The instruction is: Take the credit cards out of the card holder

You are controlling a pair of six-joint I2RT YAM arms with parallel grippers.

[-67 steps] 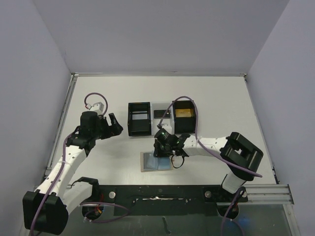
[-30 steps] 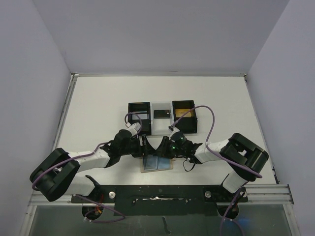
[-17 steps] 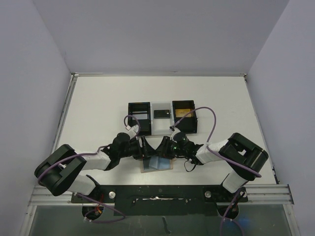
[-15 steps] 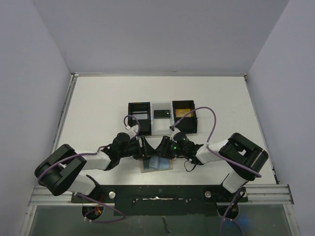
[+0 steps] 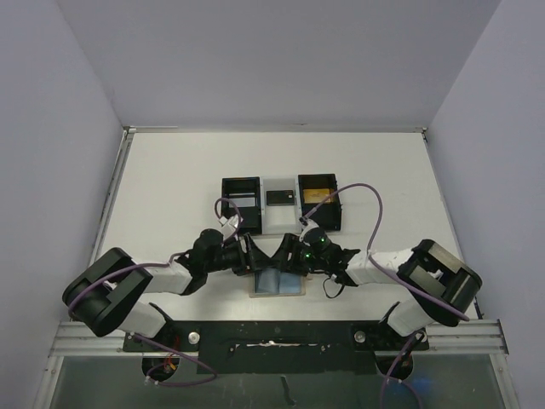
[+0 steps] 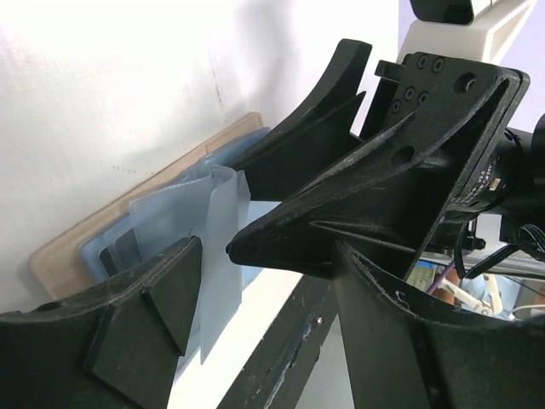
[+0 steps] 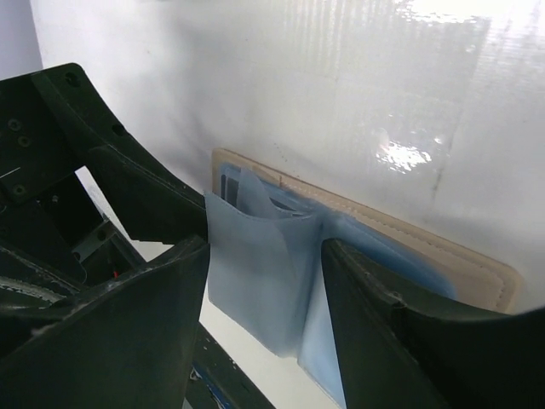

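At the near centre of the worktop (image 5: 170, 170), the card holder (image 5: 289, 287) lies opened flat, blue-grey panels up. Its long axis runs left to right, parallel to the near edge.

- Left jaws (image 5: 249, 256): reach in from the left and sit over the holder's left end. Jaws are parted, nothing gripped.
- Right jaws (image 5: 284, 256): reach in from the right and sit over the middle. Jaws are parted and straddle a raised blue flap (image 7: 260, 273) without pinching it.

Both sets of jaws meet tip to tip above the holder's far edge, so the holder lies just below and slightly nearward of each. Neither arm is clearly nearer.

A dark edge (image 7: 226, 186), probably a card, shows in the pocket at the left end. Judgement: withdrawal should run along the long axis, so the left jaws are better placed for it.
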